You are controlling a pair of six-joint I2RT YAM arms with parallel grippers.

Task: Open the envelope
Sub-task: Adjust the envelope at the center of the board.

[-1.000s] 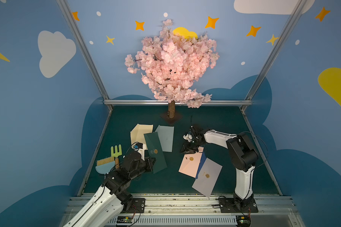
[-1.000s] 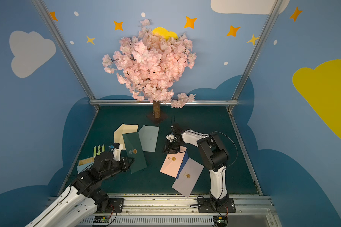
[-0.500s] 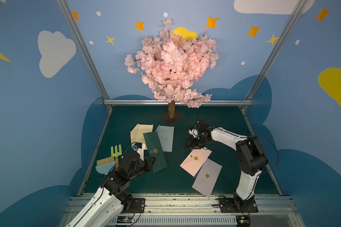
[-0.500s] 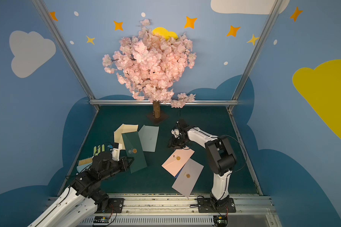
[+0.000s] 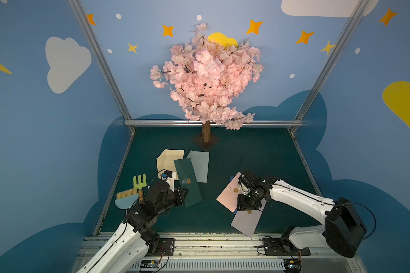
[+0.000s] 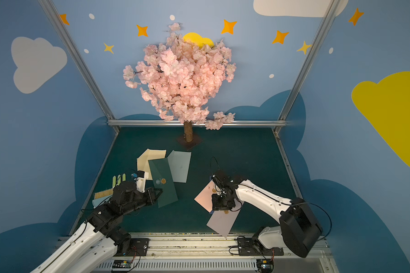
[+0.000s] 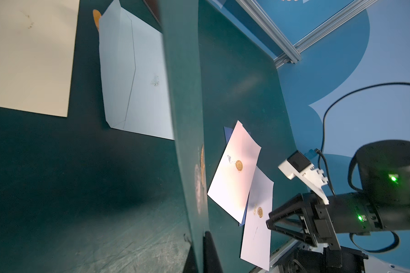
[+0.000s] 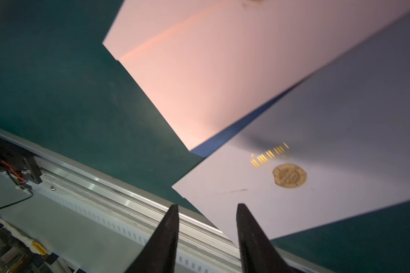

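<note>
The left jaws are pinching the dark green envelope [image 5: 188,173] by its left long edge, while the right jaws are hovering spread above the overlapping pink envelope [image 5: 229,192] and lavender envelope [image 5: 246,222], nearer than the tree

Worktop [image 5: 258,151] is covered in dark green mat and enclosed by blue walls [image 5: 33,141] painted with clouds [image 5: 66,63] and orange stars [image 5: 254,26]. Corners are framed in aluminium profile [image 5: 101,61]. A pink blossom tree [image 5: 206,78] is mounted on a dark plate [image 5: 213,141] at back centre.
</note>
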